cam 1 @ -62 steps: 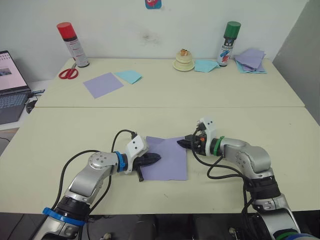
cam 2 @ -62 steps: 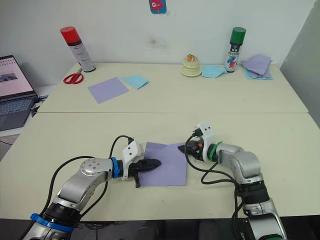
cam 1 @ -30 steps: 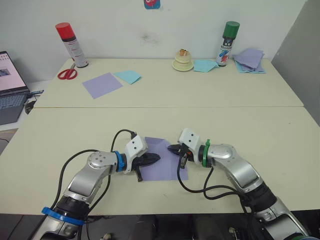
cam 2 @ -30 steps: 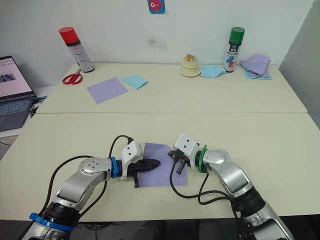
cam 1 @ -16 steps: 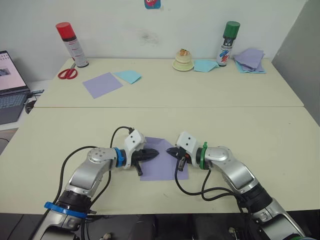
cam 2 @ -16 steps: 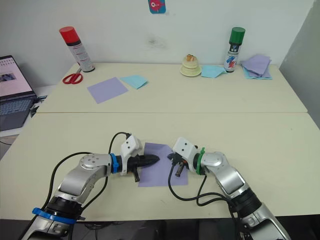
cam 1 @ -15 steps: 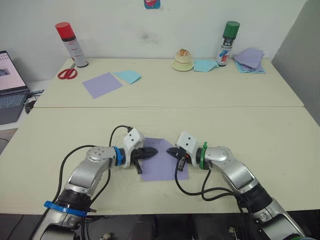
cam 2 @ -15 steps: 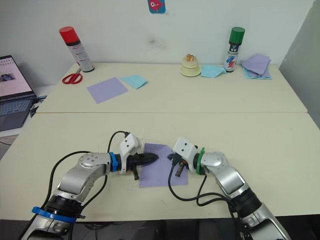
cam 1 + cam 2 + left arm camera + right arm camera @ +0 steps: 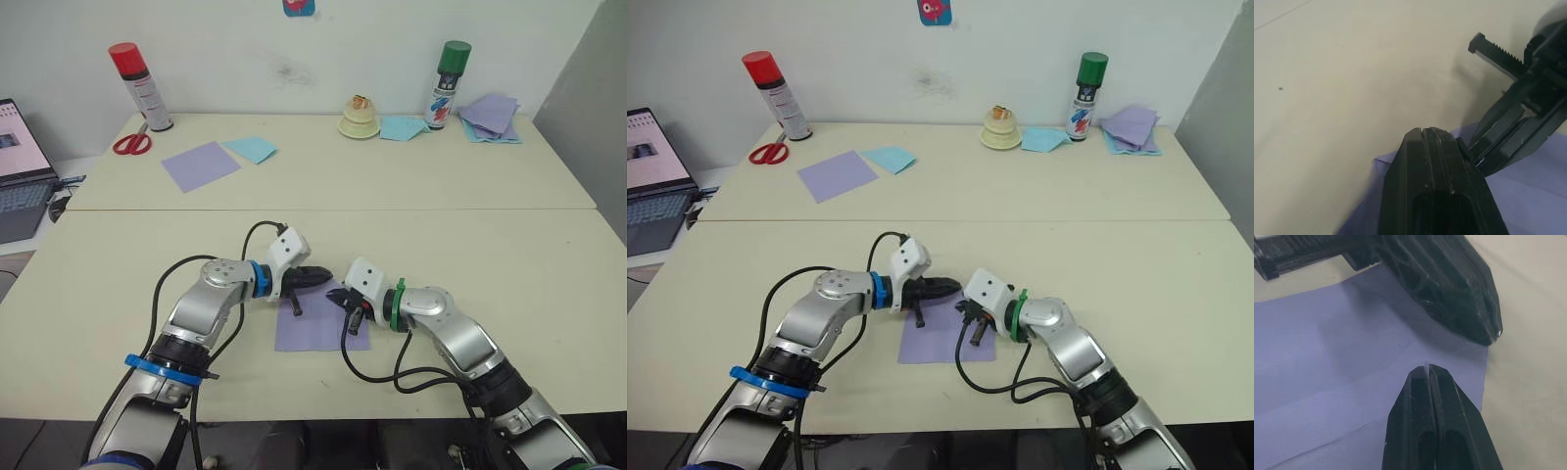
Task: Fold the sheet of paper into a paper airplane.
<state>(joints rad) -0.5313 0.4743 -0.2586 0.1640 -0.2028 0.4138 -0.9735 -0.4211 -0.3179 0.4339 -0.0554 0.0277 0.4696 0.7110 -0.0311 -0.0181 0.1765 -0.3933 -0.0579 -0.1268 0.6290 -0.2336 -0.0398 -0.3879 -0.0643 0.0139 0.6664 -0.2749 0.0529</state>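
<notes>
Sheet of paper: thin lavender, lying flat on the near table, roughly centred between the two arms; faint creases visible across it in the right wrist view; far right corner already folded in, so judged early in the folding. Likely very light and limp; prone to sliding on the smooth tabletop and to buckling if pushed from one edge alone; best taken at a corner or free edge, with the other arm pinning the rest.

Left gripper at the far edge of the sheet, fingers pressed together, tip pointing right toward the other gripper; whether touching the paper cannot be told. Right gripper just beside it over the far right part of the sheet, fingers likewise closed together with nothing visibly between them.

Farther off on the far table: smooth lavender sheet, light blue sheet, scissors, red-capped spray can, green-capped spray can, stack of purple sheets.
</notes>
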